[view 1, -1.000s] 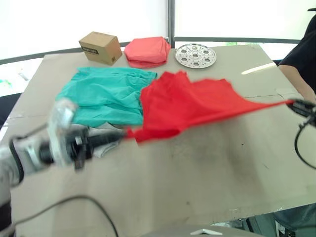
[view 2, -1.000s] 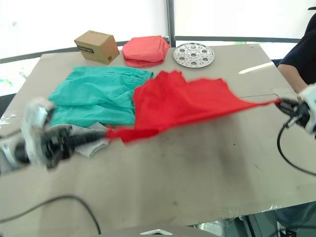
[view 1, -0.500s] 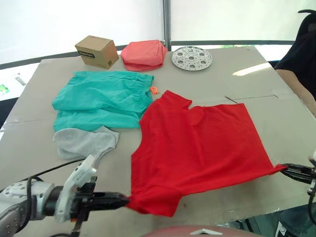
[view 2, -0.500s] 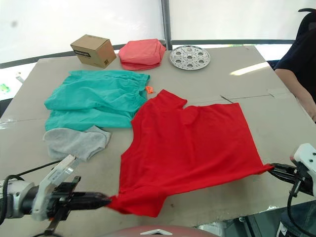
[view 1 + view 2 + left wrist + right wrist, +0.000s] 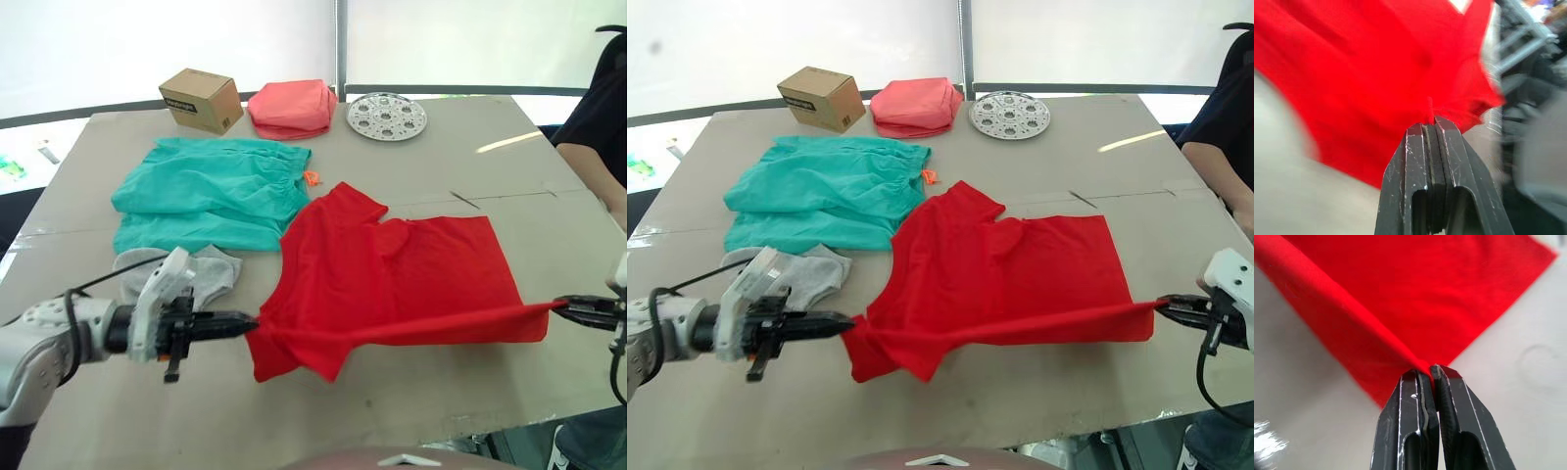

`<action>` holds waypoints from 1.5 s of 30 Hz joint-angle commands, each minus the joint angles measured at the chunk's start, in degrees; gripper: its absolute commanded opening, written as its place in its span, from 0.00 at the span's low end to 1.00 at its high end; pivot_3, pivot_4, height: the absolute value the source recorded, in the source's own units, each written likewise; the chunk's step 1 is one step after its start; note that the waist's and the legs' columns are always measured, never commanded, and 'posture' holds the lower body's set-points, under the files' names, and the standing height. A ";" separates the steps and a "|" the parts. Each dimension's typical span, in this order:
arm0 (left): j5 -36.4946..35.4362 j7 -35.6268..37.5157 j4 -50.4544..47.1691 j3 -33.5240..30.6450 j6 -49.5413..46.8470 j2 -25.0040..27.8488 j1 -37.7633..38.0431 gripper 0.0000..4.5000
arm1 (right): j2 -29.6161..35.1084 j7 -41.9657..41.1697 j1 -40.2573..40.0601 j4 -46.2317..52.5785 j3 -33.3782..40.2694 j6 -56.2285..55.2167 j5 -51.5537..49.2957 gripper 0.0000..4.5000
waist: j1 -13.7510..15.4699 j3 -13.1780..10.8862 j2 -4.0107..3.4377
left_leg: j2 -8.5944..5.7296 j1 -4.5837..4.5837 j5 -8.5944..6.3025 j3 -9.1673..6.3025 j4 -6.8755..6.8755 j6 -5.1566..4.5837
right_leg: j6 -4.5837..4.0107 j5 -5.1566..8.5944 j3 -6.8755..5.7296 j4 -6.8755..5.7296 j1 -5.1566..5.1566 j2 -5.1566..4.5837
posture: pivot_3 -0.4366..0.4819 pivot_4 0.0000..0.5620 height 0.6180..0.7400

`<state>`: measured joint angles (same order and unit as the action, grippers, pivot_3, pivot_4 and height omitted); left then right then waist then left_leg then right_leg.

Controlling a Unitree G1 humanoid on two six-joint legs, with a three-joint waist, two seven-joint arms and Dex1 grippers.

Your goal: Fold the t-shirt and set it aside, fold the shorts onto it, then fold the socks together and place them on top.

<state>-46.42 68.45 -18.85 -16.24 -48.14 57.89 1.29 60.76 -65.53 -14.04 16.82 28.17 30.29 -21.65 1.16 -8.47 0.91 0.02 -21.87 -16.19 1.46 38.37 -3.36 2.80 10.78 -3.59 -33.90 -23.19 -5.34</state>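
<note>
Left eye view puts the left gripper (image 5: 250,323) pinched on the near left corner of the t-shirt (image 5: 392,269), with the socks (image 5: 201,269) just behind its wrist and the shorts (image 5: 211,191) farther beyond them. From that pinch the shirt's near hem rises off the table (image 5: 411,392) and runs as a taut ridge across to the right gripper (image 5: 560,305), whose fingers are clamped on the opposite near corner; most of the rest of the shirt lies flat on the far side of both grippers. The left wrist view is blurred, so how much cloth sits between those fingers is hard to judge, though the fingers look closed with red fabric at the tips.

The step in hand looks like spreading the shirt flat. To do it well, both grippers should carry the hem toward the robot at the same height and pace, holding enough tension that the edge stays straight, and lay it evenly on the table before letting go. The left corner shows some bunching, so a slight outward pull there would likely smooth it. Keep the left arm clear of the socks while it travels
</note>
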 commanded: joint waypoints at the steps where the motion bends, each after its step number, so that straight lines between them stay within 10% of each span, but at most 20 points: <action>1: 3.50 -3.03 2.30 2.87 3.01 -1.73 -4.92 0.00 | 0.88 2.05 4.43 -1.17 -2.90 -0.93 1.20 0.02 | -0.02 0.03 0.02 | 0.00 -0.02 0.01 -0.01 -0.04 0.00 | -0.13 -0.07 0.01 0.00 0.01 0.02 | 0.48 0.27 1.00; 14: 9.63 -4.39 5.47 9.25 2.77 -1.44 -7.49 0.00 | 1.84 1.75 10.66 -2.22 -11.94 0.47 2.57 0.02 | -0.22 -0.01 0.01 | 0.07 0.01 -0.02 0.03 0.03 -0.02 | 0.07 0.05 0.14 -0.06 0.01 0.10 | 0.48 0.27 1.00; 18: -6.41 11.64 -4.61 0.38 -6.10 6.52 5.02 0.00 | 4.46 -7.60 -0.45 5.94 -3.74 7.92 -5.53 0.02 | -0.33 0.00 0.08 | 0.21 -0.09 -0.02 0.04 -0.04 0.01 | -0.17 -0.06 0.16 -0.03 -0.14 0.17 | 0.48 0.27 1.00; 30: -4.44 18.55 -11.90 -5.00 -4.99 12.39 21.01 0.00 | 2.14 -11.87 -20.87 12.79 8.34 9.33 -3.26 0.02 | 0.17 -0.02 -0.06 | 0.27 -0.05 -0.29 0.02 0.04 0.40 | 0.09 0.14 -0.08 -0.01 -0.18 -0.20 | 0.48 0.27 1.00; 45: 6.00 -1.67 6.44 7.58 -2.12 0.19 -3.25 0.00 | 4.79 -5.69 -1.58 -1.86 -7.91 2.74 2.72 0.02 | -0.05 0.01 0.17 | 0.25 -0.02 -0.13 0.11 0.01 0.12 | -0.18 -0.02 0.21 -0.01 -0.18 0.32 | 0.48 0.27 1.00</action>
<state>-41.09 66.96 -12.42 -8.46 -51.27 58.13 -1.80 64.60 -71.62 -16.78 16.10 20.94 34.18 -19.78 1.11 -8.46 1.08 0.27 -21.91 -16.31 1.58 38.38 -3.24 2.62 10.76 -3.38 -33.90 -23.38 -5.04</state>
